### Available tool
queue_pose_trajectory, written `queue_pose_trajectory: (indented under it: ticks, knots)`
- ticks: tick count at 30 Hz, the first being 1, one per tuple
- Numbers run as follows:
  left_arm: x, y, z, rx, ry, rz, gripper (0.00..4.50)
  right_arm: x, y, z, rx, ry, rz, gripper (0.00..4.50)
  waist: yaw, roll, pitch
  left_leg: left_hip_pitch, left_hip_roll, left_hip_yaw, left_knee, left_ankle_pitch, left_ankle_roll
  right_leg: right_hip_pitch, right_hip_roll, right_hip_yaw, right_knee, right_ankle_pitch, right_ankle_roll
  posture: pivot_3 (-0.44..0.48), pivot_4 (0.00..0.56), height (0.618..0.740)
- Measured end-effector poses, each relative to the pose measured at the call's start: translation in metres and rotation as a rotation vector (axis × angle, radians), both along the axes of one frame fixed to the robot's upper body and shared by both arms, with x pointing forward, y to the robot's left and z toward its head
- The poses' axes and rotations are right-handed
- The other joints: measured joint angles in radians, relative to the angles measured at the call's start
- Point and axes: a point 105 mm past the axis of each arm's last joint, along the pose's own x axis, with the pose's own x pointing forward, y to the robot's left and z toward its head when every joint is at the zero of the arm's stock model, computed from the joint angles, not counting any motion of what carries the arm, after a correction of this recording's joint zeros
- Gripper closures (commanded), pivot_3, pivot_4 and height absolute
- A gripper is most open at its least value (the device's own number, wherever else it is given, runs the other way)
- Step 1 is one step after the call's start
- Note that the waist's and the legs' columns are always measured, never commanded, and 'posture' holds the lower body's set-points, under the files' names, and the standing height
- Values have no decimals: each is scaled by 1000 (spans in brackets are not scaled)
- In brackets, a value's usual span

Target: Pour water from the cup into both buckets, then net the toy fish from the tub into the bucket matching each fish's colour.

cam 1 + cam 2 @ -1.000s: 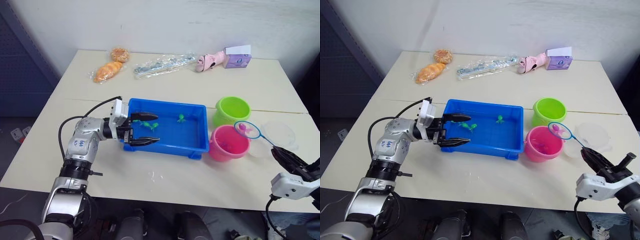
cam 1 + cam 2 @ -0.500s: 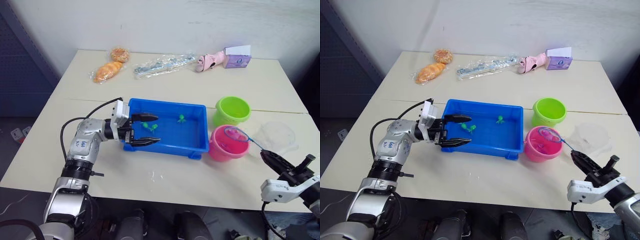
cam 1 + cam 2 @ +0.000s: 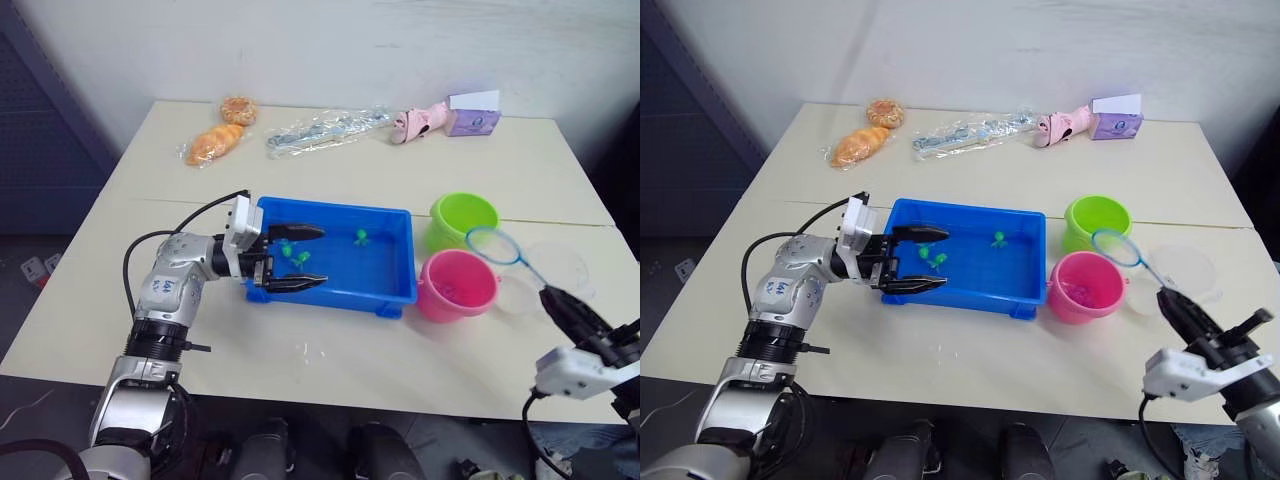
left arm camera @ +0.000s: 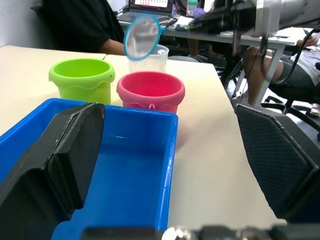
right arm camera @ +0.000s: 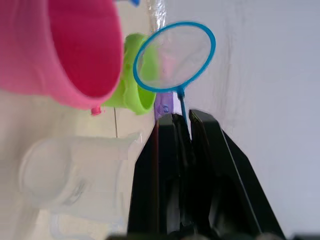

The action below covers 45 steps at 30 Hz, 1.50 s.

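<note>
Spread wide, our left gripper straddles the near-left rim of the blue tub, where green fish lie. At right, our right gripper pinches the net handle, its hoop raised between the pink bucket and clear cup, near the green bucket.

Setting: shared office or robotics lab workroom. Evidence follows. Work surface is a plain cream table pushed against a bare white wall. Beyond the table's far side in the left wrist view, a person in a black top sits at a desk carrying an open laptop; a second seated person's legs are near that desk. Dark blue partition panel stands beside the table's left end. Cables lie on the floor below it.
</note>
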Motion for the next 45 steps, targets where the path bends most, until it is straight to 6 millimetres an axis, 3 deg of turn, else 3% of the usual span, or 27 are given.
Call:
queue_pose_trajectory:
  ticks: [3, 7, 11, 14, 19, 23, 27, 36, 45]
  knots:
    - [2, 6, -3, 5, 11, 28, 30, 6, 12, 14, 233, 83, 51, 4500, 7, 0, 0, 1, 0, -1, 0, 0, 0, 1, 0, 0, 0, 0, 0, 0, 150, 740]
    - [5, 22, -5, 22, 14, 86, 30, 19, 31, 30, 687, 291, 157, 4500, 9, 0, 0, 0, 0, -2, 1, -1, 2, 1, -1, 0, 0, 0, 0, 0, 150, 740]
    - [6, 29, -5, 37, 4, 107, 30, 22, 61, 31, 883, 519, 265, 4500, 9, 0, 0, -1, 0, -3, 1, -1, 2, 0, -2, -1, -1, 0, 0, 0, 150, 740]
    - [7, 34, -7, 36, 0, 134, 30, 27, 86, 19, 1010, 758, 273, 4500, 7, 0, 0, -4, 0, -4, 3, -2, 3, -1, -3, -2, -1, 0, 0, 0, 150, 740]
    - [7, 45, -9, 46, -5, 182, 30, 55, 98, 9, 1180, 945, 127, 4500, 4, 0, 0, -7, 0, -5, 7, -2, 4, -3, -3, -4, 0, 0, 0, 0, 150, 740]
    - [8, 50, -9, 46, -14, 213, 30, 56, 119, -6, 1212, 1165, 76, 4500, 6, 0, 0, -9, 0, -6, 9, -3, 5, -2, -4, -7, -1, 0, 0, 0, 150, 740]
    - [8, 52, -10, 41, -20, 232, 30, 62, 123, -25, 1250, 1296, -58, 4500, 8, 0, 0, -11, -1, -6, 14, -6, 9, -2, -6, -8, -1, 1, 0, 0, 150, 740]
    - [8, 53, -8, 37, -50, 241, 30, 100, 126, -32, 1328, 1262, -215, 4500, 6, 0, 0, -13, -2, -6, 14, -6, 10, -3, -6, -10, -1, 1, 2, 0, 150, 740]
    - [8, 53, -7, 36, -61, 243, 30, 124, 121, -42, 1337, 1176, -297, 4500, 6, 0, 0, -14, -2, -6, 14, -6, 10, -4, -6, -10, -1, 1, 2, 0, 150, 740]
